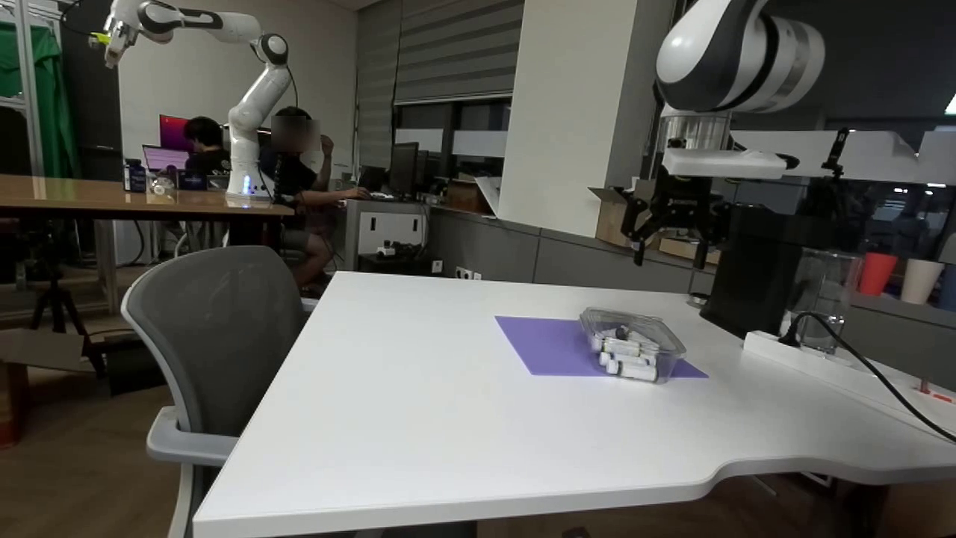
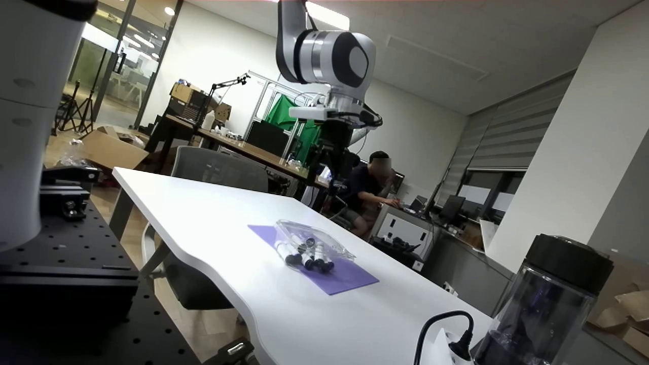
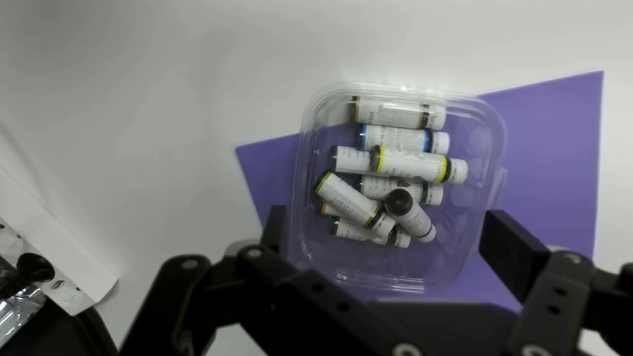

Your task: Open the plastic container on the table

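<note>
The plastic container (image 1: 674, 345) is a low clear box with several small white-labelled bottles in it. It sits on the purple mat on the white table (image 1: 418, 426), and shows in both exterior views (image 2: 320, 234). In the wrist view the container (image 3: 366, 264) is seen from above; a small clear tab sticks out at its right edge. Whether its clear top is fully closed I cannot tell. My gripper (image 1: 669, 259) is open and empty, well above the container, also in an exterior view (image 2: 327, 183). In the wrist view its fingers (image 3: 388, 235) lie either side of the container's near part.
The purple mat (image 1: 549, 347) lies flat under the container. A white power strip (image 1: 814, 366) with a black cable (image 1: 881, 373) runs along the table's side. A clear bottle with a black lid (image 2: 537, 314) stands by it. A grey chair (image 1: 216, 344) stands at the table's edge.
</note>
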